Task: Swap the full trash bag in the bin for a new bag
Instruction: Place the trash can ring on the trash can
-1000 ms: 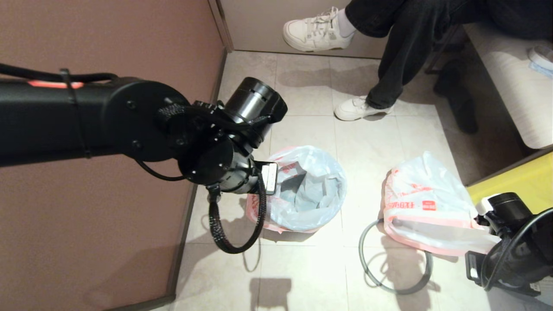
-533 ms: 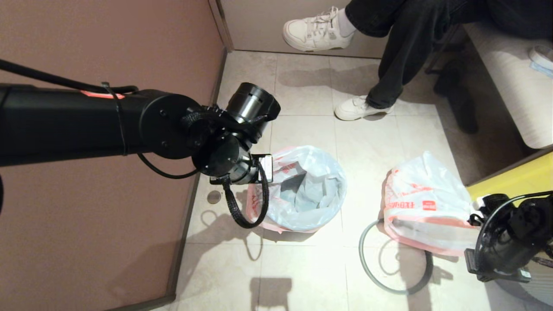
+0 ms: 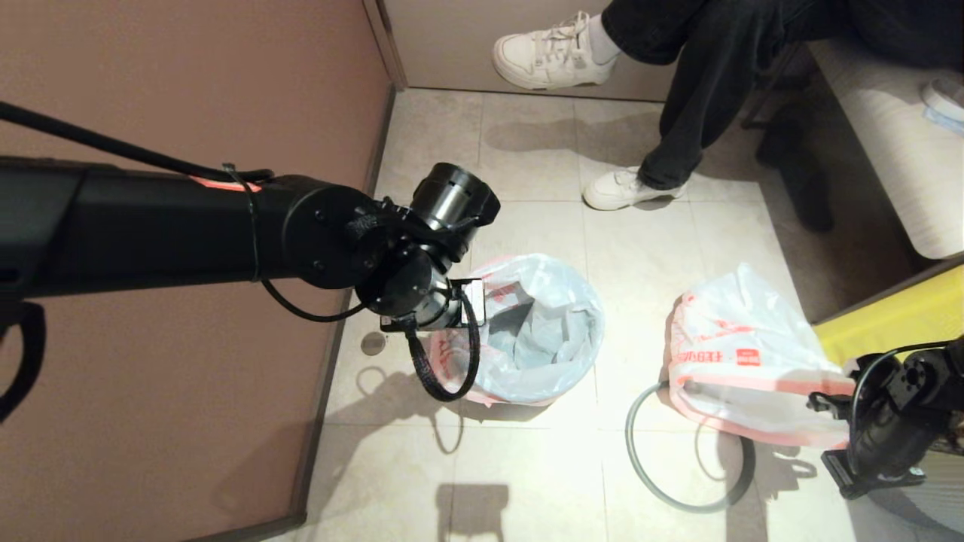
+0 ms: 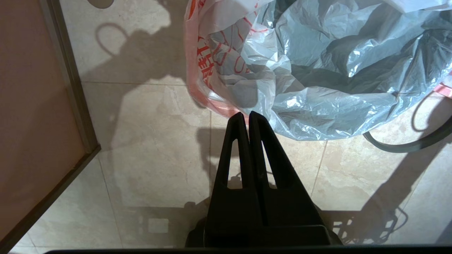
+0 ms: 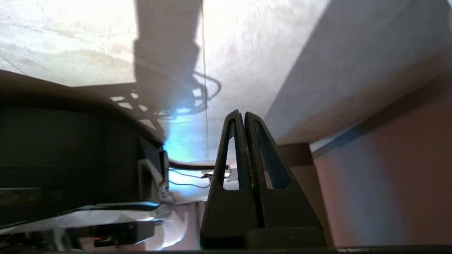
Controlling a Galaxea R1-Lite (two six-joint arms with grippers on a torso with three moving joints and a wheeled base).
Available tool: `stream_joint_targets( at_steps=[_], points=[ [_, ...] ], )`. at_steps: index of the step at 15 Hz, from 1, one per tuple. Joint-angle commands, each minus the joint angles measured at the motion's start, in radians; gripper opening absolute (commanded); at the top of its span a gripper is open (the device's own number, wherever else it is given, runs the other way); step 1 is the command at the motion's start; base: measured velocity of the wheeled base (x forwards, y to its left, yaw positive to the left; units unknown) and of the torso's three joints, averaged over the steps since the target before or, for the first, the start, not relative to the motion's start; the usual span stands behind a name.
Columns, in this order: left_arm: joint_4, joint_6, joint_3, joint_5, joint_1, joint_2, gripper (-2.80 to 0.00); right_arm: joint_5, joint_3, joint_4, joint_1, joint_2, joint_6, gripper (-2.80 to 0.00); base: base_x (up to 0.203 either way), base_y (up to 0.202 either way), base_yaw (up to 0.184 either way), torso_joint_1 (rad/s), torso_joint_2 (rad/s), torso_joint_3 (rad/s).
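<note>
The new bag (image 3: 542,331) lines the bin, its mouth spread open and its pink hem folded down outside; the bin shows only as a dark shape through the plastic. My left gripper (image 4: 246,114) hangs shut well above the floor, its tips at the bag's pink hem (image 4: 197,88), with nothing seen between them. The full trash bag (image 3: 742,354) lies on the floor to the right. The grey ring (image 3: 648,482) lies loose on the tiles, partly under that bag. My right gripper (image 5: 241,113) is shut and empty at the lower right, turned away from the bags.
A brown wall (image 3: 188,75) with a skirting strip runs along the left. A seated person's legs and white shoes (image 3: 629,188) are at the back. A white cushion (image 3: 904,150) and a yellow surface (image 3: 896,316) stand at the right. A small round disc (image 3: 372,343) lies by the wall.
My right arm has pulled back from the full bag's hem toward the lower right corner. My left arm has reached further forward and lower beside the bin.
</note>
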Motion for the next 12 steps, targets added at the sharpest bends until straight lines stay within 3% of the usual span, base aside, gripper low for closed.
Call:
stream_joint_targets(
  at_steps=[1, 6, 8, 12],
  points=[
    [0.004, -0.002, -0.009, 0.003, 0.000, 0.026, -2.80, 0.021, -0.087, 0.011, -0.001, 0.117, -0.036, -2.80, 0.000, 0.000, 0.000, 0.000, 0.00, 0.000],
    [0.003, 0.000, -0.015, 0.005, -0.012, 0.100, -2.80, 0.242, -0.176, 0.018, -0.023, 0.184, -0.176, -2.80, 0.000, 0.000, 0.000, 0.000, 0.00, 0.000],
    [0.004, -0.003, -0.038, 0.007, -0.026, 0.143, -2.80, 0.260, -0.256, 0.043, -0.029, 0.234, -0.209, -2.80, 0.000, 0.000, 0.000, 0.000, 0.00, 0.000],
    [0.006, -0.005, -0.027, 0.009, -0.026, 0.165, -2.80, 0.263, -0.505, 0.216, -0.046, 0.381, -0.217, -2.80, 0.000, 0.000, 0.000, 0.000, 0.00, 0.000]
  ],
)
